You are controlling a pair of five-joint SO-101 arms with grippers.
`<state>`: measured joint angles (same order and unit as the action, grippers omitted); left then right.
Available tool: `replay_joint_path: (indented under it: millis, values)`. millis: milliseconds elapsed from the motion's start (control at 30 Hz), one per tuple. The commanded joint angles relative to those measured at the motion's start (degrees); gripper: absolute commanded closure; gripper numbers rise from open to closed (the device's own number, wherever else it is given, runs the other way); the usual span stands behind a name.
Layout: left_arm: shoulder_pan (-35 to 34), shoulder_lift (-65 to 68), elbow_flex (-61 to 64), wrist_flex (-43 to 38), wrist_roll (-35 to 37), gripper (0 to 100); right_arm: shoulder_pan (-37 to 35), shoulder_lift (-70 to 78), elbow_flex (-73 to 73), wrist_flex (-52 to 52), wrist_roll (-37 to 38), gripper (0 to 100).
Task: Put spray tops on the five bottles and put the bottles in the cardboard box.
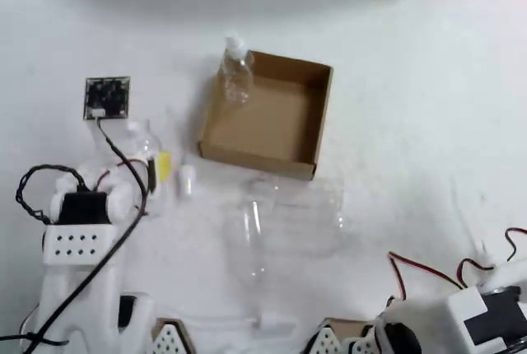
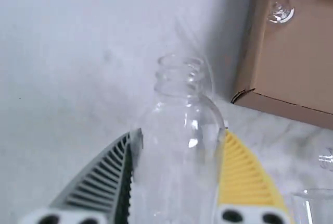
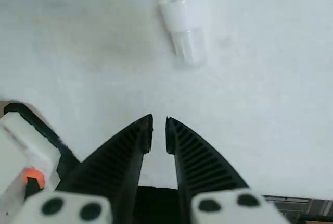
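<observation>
An uncapped clear bottle [image 2: 182, 135] stands between the grey and yellow fingers of my left gripper [image 2: 179, 182], which is shut on it. From above, this gripper [image 1: 150, 166] and its bottle [image 1: 140, 142] are left of the cardboard box [image 1: 317, 115]. One bottle with a spray top [image 1: 236, 70] stands in the box's far left corner. A loose spray top [image 1: 187, 179] lies beside the held bottle. Three clear bottles [image 1: 254, 239] [image 1: 309, 202] lie in front of the box. My right gripper [image 3: 158, 130] is slightly open and holds nothing, above the table a short way from another spray top [image 3: 184, 26].
A small black board [image 1: 107, 97] with a cable sits at the left, on the left arm. The right arm sits at the near right corner with red wires. The box's wall [image 2: 250, 57] is close to the held bottle.
</observation>
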<state>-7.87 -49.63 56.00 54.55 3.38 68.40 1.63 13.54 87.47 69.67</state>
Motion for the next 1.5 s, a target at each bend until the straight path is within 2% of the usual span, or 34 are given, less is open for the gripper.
replay_joint_path:
  millis: [0, 100, 333, 467, 533, 633, 833, 900, 1133, 1333, 1467]
  values:
    - [-1.1, -2.1, -0.5, -2.2, 0.5, 98, 0.0, -0.8, 3.1, -0.1, -0.5, 98.1]
    - [-1.1, -2.1, -0.5, -2.2, 0.5, 98, -0.1, -0.8, 5.6, -1.8, -5.3, 98.1]
    - [-1.1, -2.1, -0.4, -2.2, 0.5, 98, -4.6, -3.4, 4.6, -3.6, -28.4, 98.1]
    - [-1.1, -2.1, 0.7, -2.3, 0.4, 98, -9.0, -6.6, 4.9, -11.6, -39.2, 98.1]
    - [-1.1, -2.1, 0.7, -2.3, 0.4, 98, -10.5, -6.6, 6.2, -15.3, -38.5, 97.8]
    - [-1.1, -2.1, 0.7, -2.3, 0.3, 98, -10.9, -6.6, 8.9, -18.2, -32.4, 96.5]
    - [-1.1, -2.1, 0.7, -2.3, 0.2, 98, -11.5, -6.6, 10.7, -22.6, -29.1, 80.0]
    - [-1.1, -2.1, 0.7, -2.3, 0.2, 98, -11.8, -6.6, 10.9, -22.5, -27.0, 77.2]
    - [-1.1, -2.1, 0.7, -2.3, 0.2, 98, -15.9, -5.8, 16.4, -24.3, -20.0, 79.8]
    - [-1.1, -2.1, 1.4, -2.3, 0.2, 98, -15.5, -1.9, 17.1, -30.1, -18.5, 79.8]
    - [-1.1, -2.1, 1.6, -2.3, 0.2, 98, -15.3, 0.2, 17.1, -30.7, -10.0, 80.0]
